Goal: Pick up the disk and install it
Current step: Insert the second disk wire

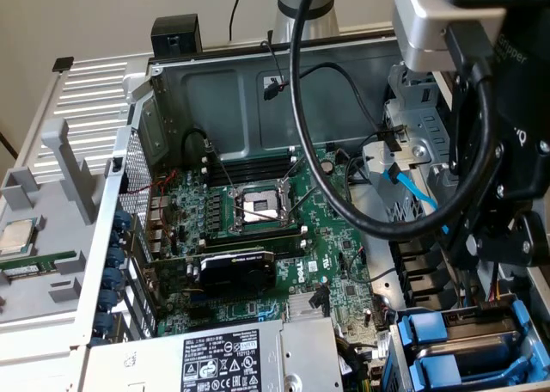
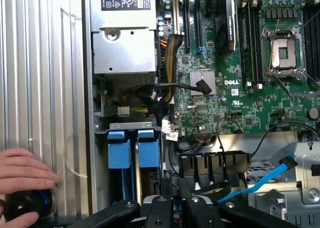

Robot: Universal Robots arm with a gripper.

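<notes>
The gripper [image 1: 503, 237] is seen clenched, with nothing visibly held, just above the drive cage [image 1: 404, 340]. The disk [image 2: 146, 148], in its blue carrier, is seated in the cage beside another, so installation is judged essentially done.

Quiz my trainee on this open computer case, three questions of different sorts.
1. True or false: the person's hand rests on the motherboard.
2. What colour are the drive carriers in the bay beside the power supply? A red, B blue, C green.
3. Fill in: the robot hand above the bay has its jaws ____.

Key:
1. False: it rests on a black knob outside the case.
2. B.
3. Shut.
</notes>
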